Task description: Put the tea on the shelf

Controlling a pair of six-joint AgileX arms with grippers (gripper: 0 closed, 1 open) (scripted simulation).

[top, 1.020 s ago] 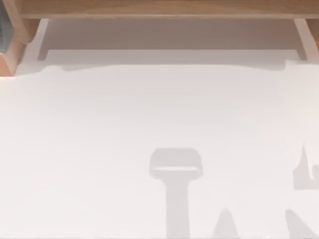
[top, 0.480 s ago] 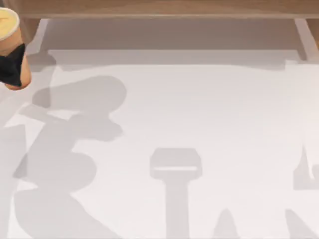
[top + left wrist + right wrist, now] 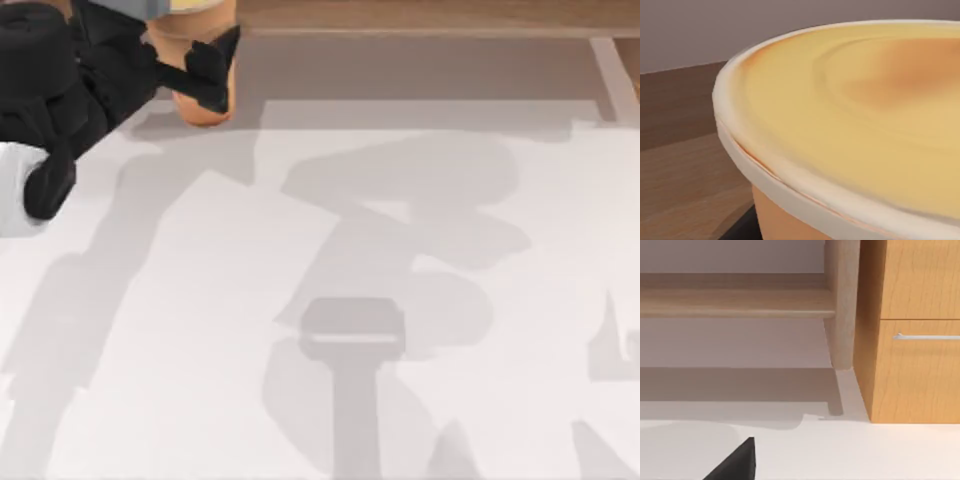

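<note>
By one shelf [image 3: 420, 14], one tea [image 3: 196, 60] (gripped).

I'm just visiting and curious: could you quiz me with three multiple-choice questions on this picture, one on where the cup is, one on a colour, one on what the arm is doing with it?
1. Where is the tea?
A. top view's upper left, at the shelf's front edge
B. table centre
C. lower right corner

2. What colour is the tea's top?
A. blue
B. pale yellow
C. black

3. What is the left gripper's state?
A. open, far from the tea
B. shut on the tea
C. resting flat on the table

Answers:
1 A: the tea sits by the shelf.
2 B: the left wrist view shows a yellow top.
3 B: the left gripper has dark fingers clasping the cup's sides.
</note>
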